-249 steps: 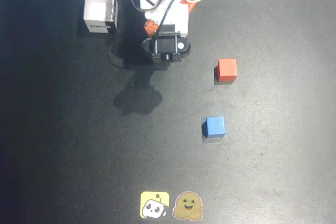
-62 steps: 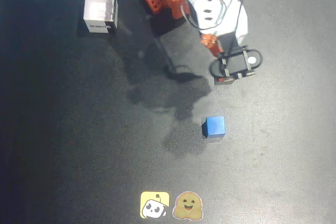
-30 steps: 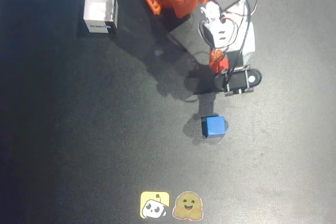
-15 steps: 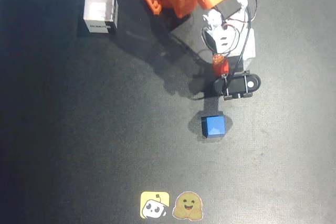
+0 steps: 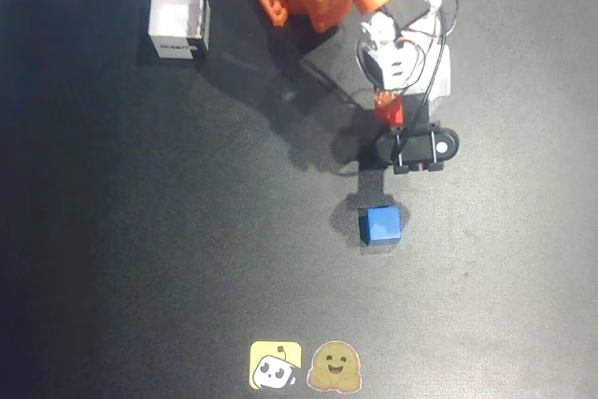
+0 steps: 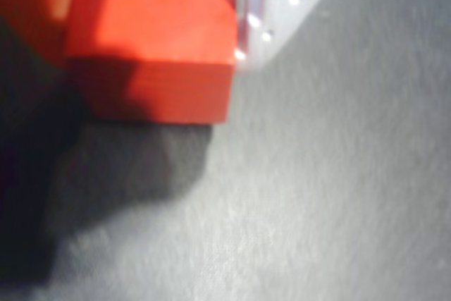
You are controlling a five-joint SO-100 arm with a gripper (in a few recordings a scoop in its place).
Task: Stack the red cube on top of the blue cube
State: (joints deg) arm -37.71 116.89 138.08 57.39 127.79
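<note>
In the wrist view we see the red cube [image 6: 151, 47] clamped in the gripper [image 6: 162, 26]; whether it is still down on the black table [image 6: 331, 188] we cannot tell. In the overhead view, the gripper [image 5: 411, 161] hovers at 1 o'clock from the blue cube [image 5: 381, 225], near it but apart.

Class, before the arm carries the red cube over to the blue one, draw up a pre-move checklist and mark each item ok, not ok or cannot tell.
1. Red cube in the pincer: ok, wrist view shows it held close.
2. Cube lifted off the mat: cannot tell.
3. Blue cube top free: ok.
4. Pincer over the blue cube: not ok; in the overhead view it sits above it in the picture.
5. Path between them free: ok.
</note>
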